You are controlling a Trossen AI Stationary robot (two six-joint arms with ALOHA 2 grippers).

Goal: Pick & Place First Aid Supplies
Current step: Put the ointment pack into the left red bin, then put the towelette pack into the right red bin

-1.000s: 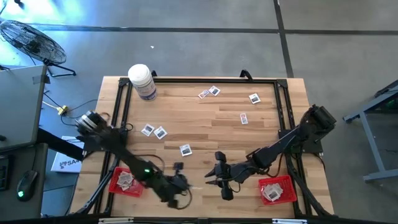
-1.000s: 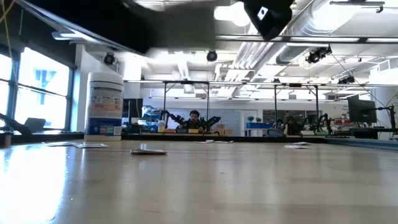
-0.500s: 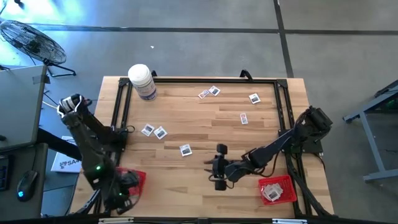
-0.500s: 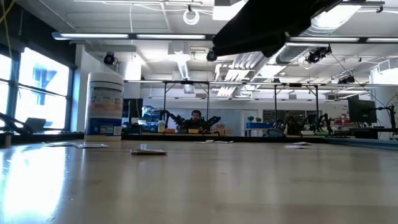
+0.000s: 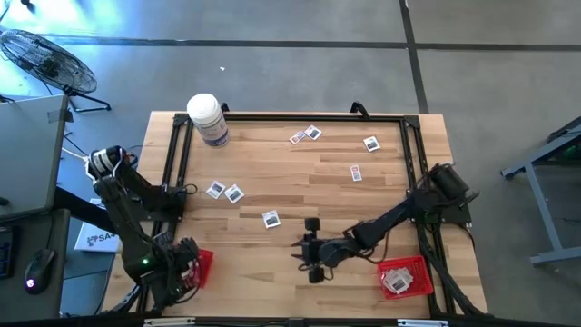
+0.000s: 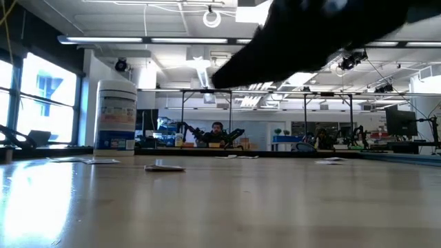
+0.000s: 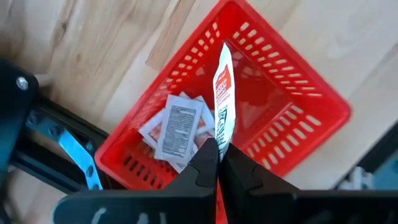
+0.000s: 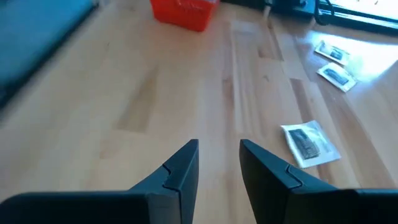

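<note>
flat square packet (image 7: 222, 93), slotted red tray (image 7: 292, 87)

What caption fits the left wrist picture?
Left hand holds a flat white packet above a red plastic tray.

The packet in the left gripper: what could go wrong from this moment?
The left gripper pinches the packet by one edge only, above the left red tray; it could slip or, on release, catch the rim. The right gripper, open, is aimed beside the nearest loose packet, so it may miss.
</note>
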